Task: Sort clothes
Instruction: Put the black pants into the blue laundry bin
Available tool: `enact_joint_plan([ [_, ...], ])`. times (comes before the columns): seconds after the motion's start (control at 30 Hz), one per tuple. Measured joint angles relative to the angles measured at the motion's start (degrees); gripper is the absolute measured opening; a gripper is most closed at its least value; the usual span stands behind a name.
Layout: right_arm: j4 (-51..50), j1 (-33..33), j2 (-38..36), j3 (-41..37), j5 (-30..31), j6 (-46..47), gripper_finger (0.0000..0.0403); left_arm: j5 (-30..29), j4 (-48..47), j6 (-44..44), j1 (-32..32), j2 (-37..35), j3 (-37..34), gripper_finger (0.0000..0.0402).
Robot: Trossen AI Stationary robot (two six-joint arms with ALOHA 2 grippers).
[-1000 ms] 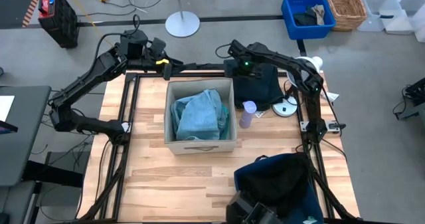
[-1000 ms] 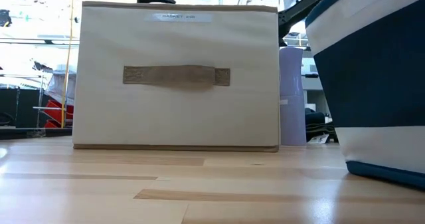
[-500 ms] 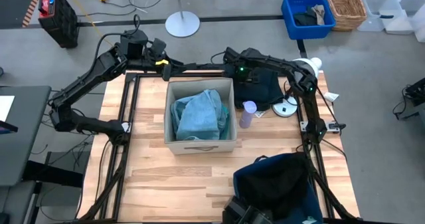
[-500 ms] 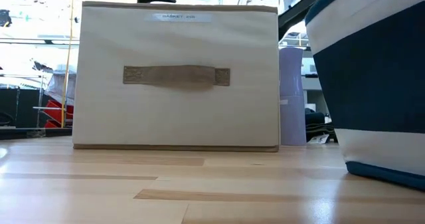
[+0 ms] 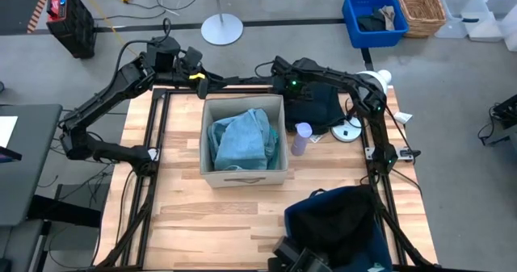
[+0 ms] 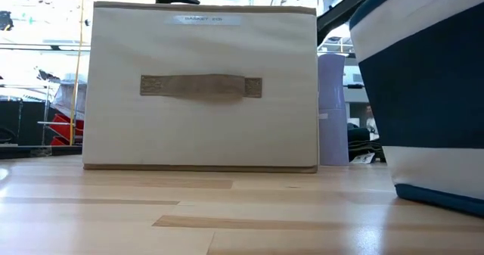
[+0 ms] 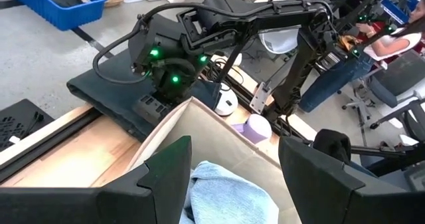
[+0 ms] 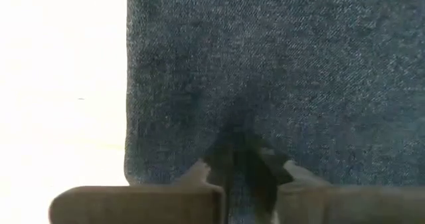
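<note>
Navy soft-sided bin [image 5: 335,223] stands at the table's near edge, dark fabric inside it. Beyond it, the beige fabric box [image 5: 242,141] holds the turquoise garment [image 5: 241,137], with a lilac bottle [image 5: 300,138] just beside its right wall. Farther back, the right gripper [image 8: 244,174] is pinched on the dark folded garment [image 5: 317,104] lying at the table's far edge. The left gripper [image 7: 232,167] hovers over the box's far rim, fingers spread, holding nothing.
</note>
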Motion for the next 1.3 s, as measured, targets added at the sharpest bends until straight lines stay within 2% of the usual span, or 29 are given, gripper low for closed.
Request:
enact_joint_plan([
  [0.27, -2.31, -0.17, -0.19, 2.45, 3.09, -4.83, 0.0006, -0.36, -0.02, -0.09, 0.00, 0.00, 0.00, 0.0219],
  [0.63, -9.39, -0.03, -0.24, 15.15, 7.68, -11.28, 0.0004, -2.03, 0.01, -2.48, 0.00, 0.34, 0.00, 0.0219],
  [0.77, -9.40, 0.58, -0.24, 20.48, 9.25, -15.32, 0.0028, -1.94, 0.30, -4.90, 0.17, 1.55, 0.06, 0.0219],
  [0.97, -7.39, 0.56, -0.31, 28.09, 12.88, -20.40, 0.0097, -1.54, 3.05, -7.23, 0.44, 5.26, 0.04, 0.0219],
  [1.13, -4.42, -2.39, -0.10, 28.63, 8.56, -16.74, 0.0146, -0.10, 4.70, -7.56, 0.44, 8.87, 0.71, 0.0219],
  [1.3, -1.02, -1.74, 2.74, 28.63, 4.62, -17.83, 0.0166, 1.22, 7.41, -7.56, 0.44, 11.02, 1.01, 0.0219],
])
